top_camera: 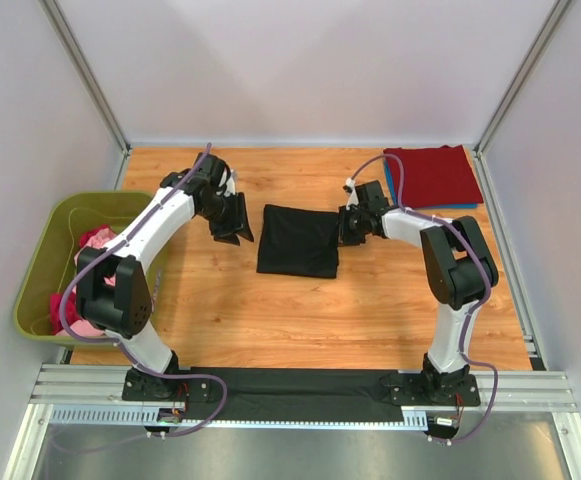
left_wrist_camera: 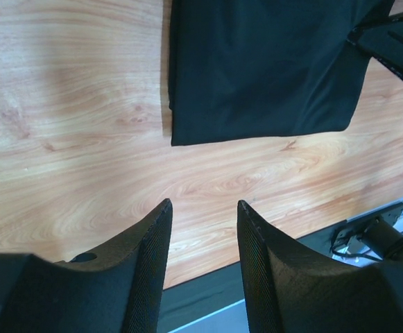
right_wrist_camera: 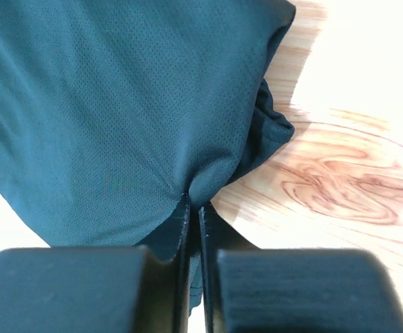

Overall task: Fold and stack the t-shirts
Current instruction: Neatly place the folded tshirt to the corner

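Cloth judged limp: we pinched the frame-right edge of the black t-shirt [top_camera: 298, 240] in the right gripper [right_wrist_camera: 193, 206]; left gripper [left_wrist_camera: 204, 215] gaped empty.

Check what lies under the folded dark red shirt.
Blue cloth, only its left and near edges showing beneath the dark red shirt; the rest is covered.

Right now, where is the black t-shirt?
In the top view, the black t-shirt lies folded mid-table, between the left end effector and the right end effector, which pinches its right edge.
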Controlling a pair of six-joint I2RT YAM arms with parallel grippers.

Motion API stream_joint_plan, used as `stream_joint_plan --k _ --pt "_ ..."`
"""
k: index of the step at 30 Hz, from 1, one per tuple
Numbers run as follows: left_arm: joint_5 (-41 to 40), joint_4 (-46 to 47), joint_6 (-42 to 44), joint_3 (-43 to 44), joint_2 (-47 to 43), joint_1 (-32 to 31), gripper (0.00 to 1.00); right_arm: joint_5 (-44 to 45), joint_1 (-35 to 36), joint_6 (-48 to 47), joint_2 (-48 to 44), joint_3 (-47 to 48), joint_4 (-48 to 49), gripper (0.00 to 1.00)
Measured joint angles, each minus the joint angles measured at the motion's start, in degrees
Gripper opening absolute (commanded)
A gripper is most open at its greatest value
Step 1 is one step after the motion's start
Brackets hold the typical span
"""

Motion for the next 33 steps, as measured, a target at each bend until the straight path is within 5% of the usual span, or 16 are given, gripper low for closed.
stream_joint_plan --k 6,18,33 --pt "0.42 1.42 -0.02 -3.54 -1.05 -0.11 0.49 4.28 -0.59 -4.33 -0.02 5.55 -8.61 0.0" --pt "2.12 5.9 -1.14 -9.62 -1.75 -1.57 0.49 17.64 -6.25 -18.56 6.97 37.57 -30.42 0.0" --pt "2.03 8.22 -3.45 -9.62 0.48 -5.42 0.49 27.56 -13.9 -28.61 19.3 59.39 -40.09 0.0"
